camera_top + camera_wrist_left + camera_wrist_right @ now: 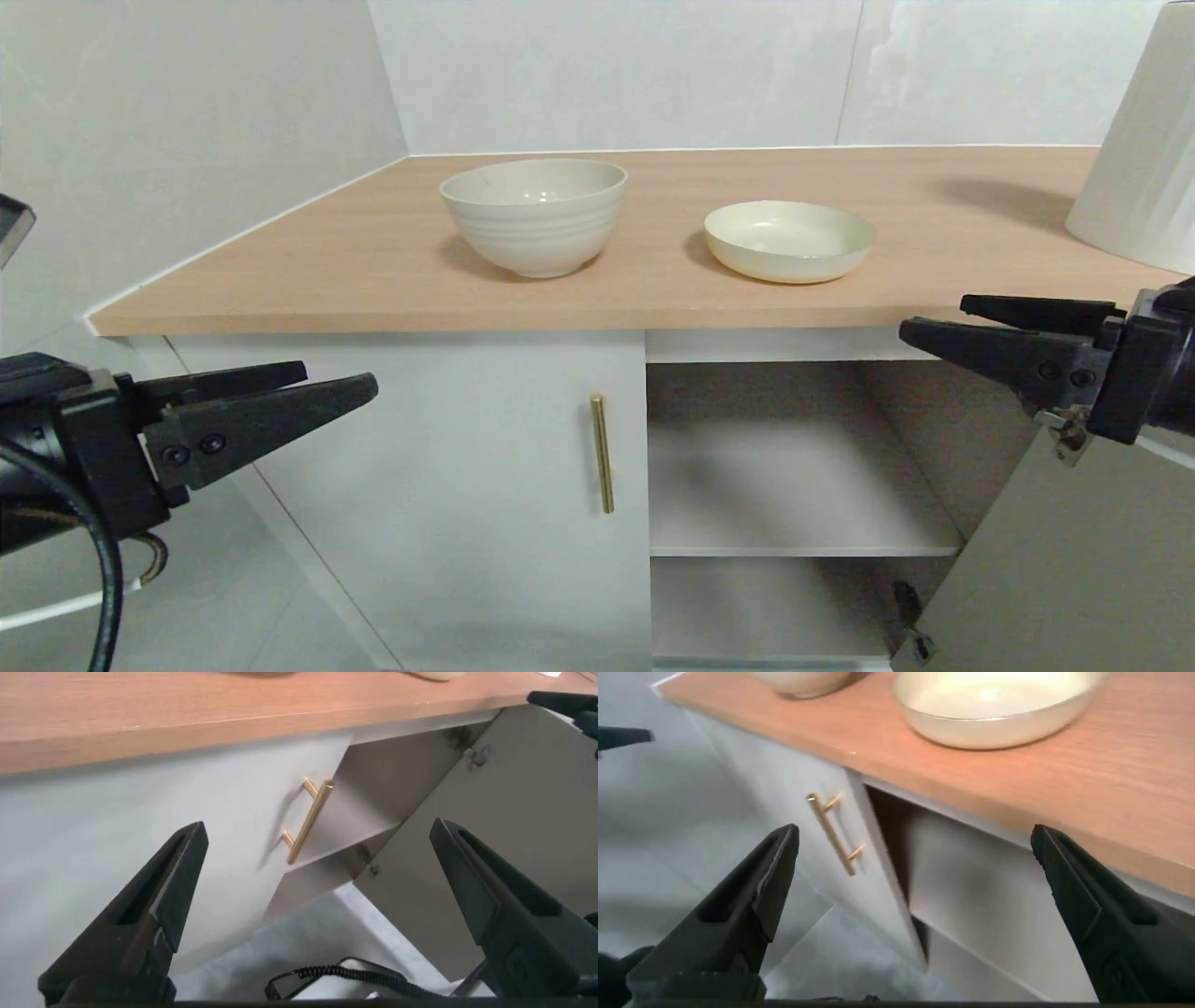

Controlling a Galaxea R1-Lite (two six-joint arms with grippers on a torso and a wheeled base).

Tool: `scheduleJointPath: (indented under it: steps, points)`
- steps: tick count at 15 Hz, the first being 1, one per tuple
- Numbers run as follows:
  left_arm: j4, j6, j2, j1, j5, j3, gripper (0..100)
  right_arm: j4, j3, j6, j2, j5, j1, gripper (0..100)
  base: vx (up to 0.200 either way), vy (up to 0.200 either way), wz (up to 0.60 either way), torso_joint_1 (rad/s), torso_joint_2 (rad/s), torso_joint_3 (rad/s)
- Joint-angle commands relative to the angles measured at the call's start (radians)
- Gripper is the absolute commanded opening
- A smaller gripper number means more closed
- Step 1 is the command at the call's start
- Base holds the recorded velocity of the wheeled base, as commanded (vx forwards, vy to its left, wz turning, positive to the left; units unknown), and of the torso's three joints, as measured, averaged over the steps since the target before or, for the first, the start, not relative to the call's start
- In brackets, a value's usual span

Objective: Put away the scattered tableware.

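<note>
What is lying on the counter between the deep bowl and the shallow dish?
Nothing: in the head view, only bare wooden counter separates the deep bowl from the shallow dish.

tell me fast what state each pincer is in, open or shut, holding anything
Left pincer: open, holding nothing.
Right pincer: open, holding nothing.

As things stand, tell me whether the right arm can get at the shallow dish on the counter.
Probably yes. The open right gripper hangs just off the front edge of the countertop, and nothing stands between it and the shallow dish; it would need to rise a little.
</note>
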Motion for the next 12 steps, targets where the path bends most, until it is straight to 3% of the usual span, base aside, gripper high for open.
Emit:
scheduleJointPath:
  steps: [1, 6, 12]
  points:
    - [0.0, -0.001, 0.007, 0.0, 0.0, 0.0, 100, -0.003, 0.012, 0.0, 0.003, 0.001, 0.0, 100, 0.0, 0.0, 0.0, 0.0, 0.0, 0.0]
    - [0.0, -0.001, 0.007, 0.0, -0.002, 0.0, 100, -0.004, 0.018, -0.002, -0.001, 0.001, 0.0, 100, 0.0, 0.0, 0.0, 0.052, -0.19, -0.199]
    - [0.0, -0.001, 0.018, 0.0, -0.005, 0.002, 100, -0.004, 0.018, -0.028, 0.012, 0.001, 0.0, 100, 0.0, 0.0, 0.0, 0.139, -0.49, -0.309]
